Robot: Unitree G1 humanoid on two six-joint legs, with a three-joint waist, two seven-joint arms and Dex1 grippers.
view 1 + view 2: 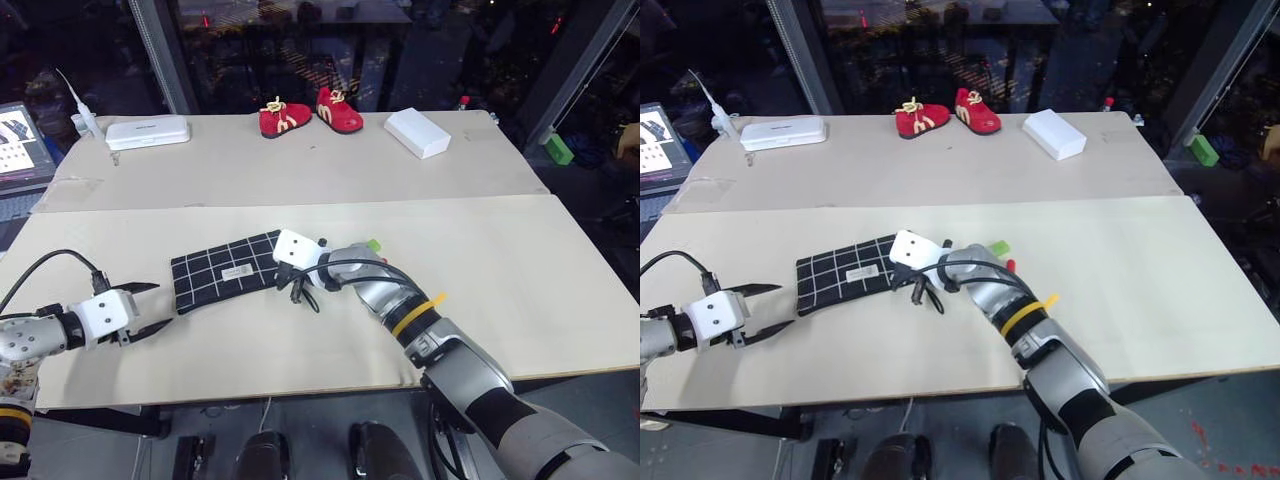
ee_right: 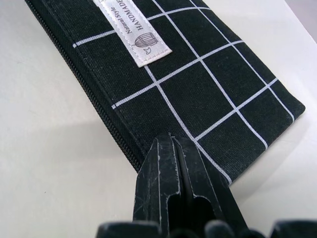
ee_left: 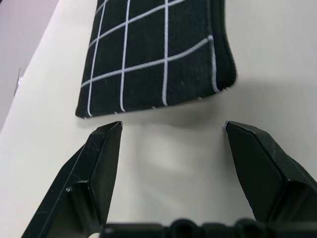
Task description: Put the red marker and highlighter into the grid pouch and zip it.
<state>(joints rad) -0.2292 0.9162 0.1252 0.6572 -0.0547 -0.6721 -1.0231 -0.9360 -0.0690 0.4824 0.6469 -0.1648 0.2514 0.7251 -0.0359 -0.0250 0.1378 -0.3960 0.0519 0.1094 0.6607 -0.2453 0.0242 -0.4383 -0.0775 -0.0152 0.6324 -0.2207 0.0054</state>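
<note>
Left eye view: the grid pouch lies flat on the desk, left of frame centre, its long axis tilted slightly up toward the right. The left end effector sits at the lower left, fingers spread wide and empty, just beside the pouch's left end without touching it. The right end effector reaches in from the lower right; its white housing covers the pouch's right end. A green tip, apparently the highlighter, protrudes behind the right wrist. At the far edge stand a pair of red shoes, a white box and a white case. Right eye view: same layout; a small red tip, possibly the red marker, shows just below the green one beside the right wrist. Left wrist view: the left end effector's two black fingers stand well apart, with one short end of the pouch just beyond the fingertips. Right wrist view: the right end effector has its fingers pressed together, their tips at the pouch's zipper edge near a corner; whether they pinch anything cannot be determined. The white label lies farther along the fabric.
</note>
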